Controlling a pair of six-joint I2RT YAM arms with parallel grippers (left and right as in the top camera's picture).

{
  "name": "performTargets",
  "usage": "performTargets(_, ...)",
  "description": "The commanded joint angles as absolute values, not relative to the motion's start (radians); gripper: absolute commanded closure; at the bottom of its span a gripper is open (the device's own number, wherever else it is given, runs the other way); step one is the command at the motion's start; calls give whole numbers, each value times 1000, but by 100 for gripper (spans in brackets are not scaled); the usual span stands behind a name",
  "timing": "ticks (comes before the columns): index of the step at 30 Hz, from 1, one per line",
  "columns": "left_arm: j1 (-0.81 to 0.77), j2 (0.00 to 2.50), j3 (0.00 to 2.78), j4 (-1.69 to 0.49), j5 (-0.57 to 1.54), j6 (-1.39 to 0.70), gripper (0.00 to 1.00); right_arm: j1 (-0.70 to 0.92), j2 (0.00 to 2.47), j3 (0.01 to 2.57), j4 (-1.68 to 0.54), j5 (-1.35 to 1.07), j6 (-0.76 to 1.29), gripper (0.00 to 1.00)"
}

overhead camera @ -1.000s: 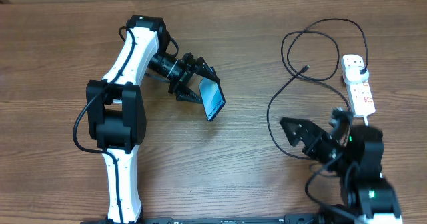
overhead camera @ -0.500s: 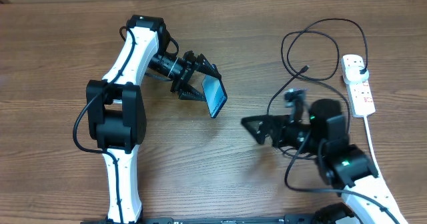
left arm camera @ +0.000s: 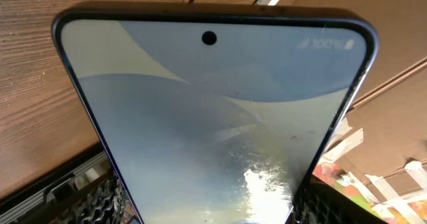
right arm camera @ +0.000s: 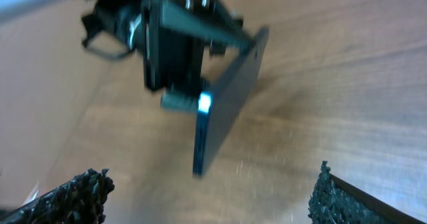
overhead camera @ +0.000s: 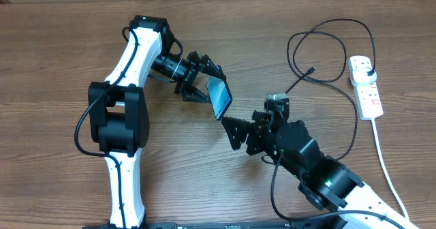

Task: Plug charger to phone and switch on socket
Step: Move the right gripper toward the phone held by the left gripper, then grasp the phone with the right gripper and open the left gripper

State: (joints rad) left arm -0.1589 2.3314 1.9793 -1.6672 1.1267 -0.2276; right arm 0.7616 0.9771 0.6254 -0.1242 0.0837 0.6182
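R gripper (overhead camera: 231, 132): spread wide, empty, tips just short of the phone (overhead camera: 219, 98), at its lower end. Phone is tilted on edge, pinched across its sides by L gripper (overhead camera: 206, 86). Prob. stiff, slick, fragile glass, so hold by the edges, not the screen. Farther right, charger (overhead camera: 311, 70) lies loose on the table (overhead camera: 54, 38). It looks thin, floppy, light; take it just behind the connector. Socket (overhead camera: 368, 89) is at far right.
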Motion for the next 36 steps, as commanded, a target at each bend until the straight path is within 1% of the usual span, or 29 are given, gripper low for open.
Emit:
performTargets(1, -155, 2341, 2007, -1667, 1180, -202, 50, 768, 1052, 658, -51, 191, 633, 0)
performTargets(3, -155, 2341, 2007, -1667, 1180, -202, 50, 768, 1100, 658, 7, 191, 633, 0)
performTargets(5, -155, 2341, 2007, -1667, 1180, -202, 50, 769, 1146, 658, 61, 190, 633, 5)
performTargets(11, -155, 2341, 2007, -1667, 1180, -203, 50, 771, 1264, 658, 182, 178, 685, 8)
performTargets(16, -155, 2341, 2007, -1667, 1180, -203, 50, 789, 1316, 658, 259, 179, 686, 17)
performTargets(19, -155, 2341, 2007, -1666, 1180, -202, 50, 799, 1335, 659, 295, 179, 686, 19)
performTargets(22, -155, 2341, 2007, -1667, 1180, -202, 50, 798, 1341, 659, 315, 179, 686, 27)
performTargets(26, -155, 2341, 2007, -1667, 1180, -202, 50, 798, 1350, 664, 328, 181, 685, 33)
performTargets(28, -155, 2341, 2007, -1667, 1180, -202, 50, 798, 1356, 665, 337, 180, 686, 38)
performTargets(29, -155, 2341, 2007, -1667, 1180, -202, 50, 798, 1360, 668, 340, 180, 685, 43)
performTargets(31, -156, 2341, 2007, -1667, 1180, -202, 50, 798, 1372, 674, 345, 180, 685, 47)
performTargets(34, -156, 2341, 2007, -1667, 1180, -202, 50, 799, 1400, 686, 350, 179, 686, 49)
performTargets(36, -156, 2341, 2007, -1667, 1180, -202, 49, 799, 1415, 691, 351, 179, 688, 52)
